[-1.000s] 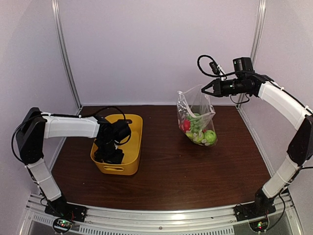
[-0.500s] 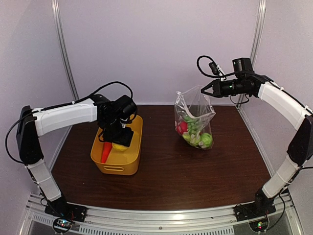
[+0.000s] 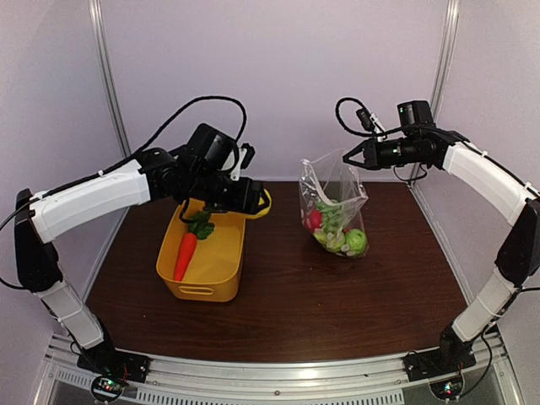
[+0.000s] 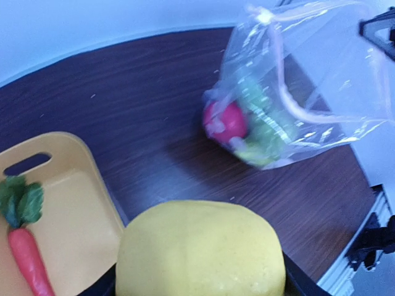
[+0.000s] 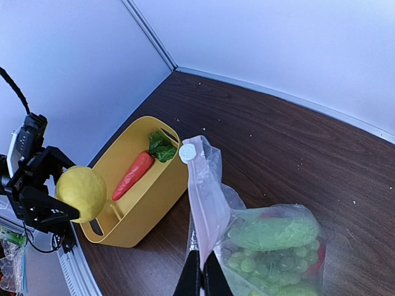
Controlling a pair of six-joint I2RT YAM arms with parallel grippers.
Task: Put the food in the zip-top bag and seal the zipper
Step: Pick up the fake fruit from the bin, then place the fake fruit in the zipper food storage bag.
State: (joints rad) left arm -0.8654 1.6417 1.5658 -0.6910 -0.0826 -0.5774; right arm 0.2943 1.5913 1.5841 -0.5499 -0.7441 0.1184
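From above, a yellow lemon (image 3: 264,202) is seen clamped between the jaws of the left gripper (image 3: 253,204), which is held up in the air. Below those jaws and a bit to the left, a yellow basket (image 3: 199,290) is set on the brown table (image 3: 337,295). An orange carrot (image 3: 185,255) with green leaves is laid inside it. The top edge of the zip-top bag (image 3: 334,190) is pinched by the tightly closed jaws of the right gripper (image 3: 348,158), and the bag is hung below them. Whether its bottom is touching the table cannot be told. A red apple (image 3: 317,219), green grapes (image 3: 337,226) and a green apple (image 3: 357,242) are seen through the clear plastic.

From the left wrist, the lemon is seen big and close, gripped on both sides by the jaws. Ahead of them and to the right the bag is shown, a bit blurred, with the red apple low inside it. The basket and carrot are found to the left of the jaws.

From the right wrist, the jaws are seen shut together on the bag's edge. The zipper (image 5: 199,203) is run up from the jaws to a small white tab (image 5: 187,151). A cucumber (image 5: 270,234) and the grapes are packed in the bag just beside the jaws. Far past them, the basket, the carrot and the held lemon can be seen.
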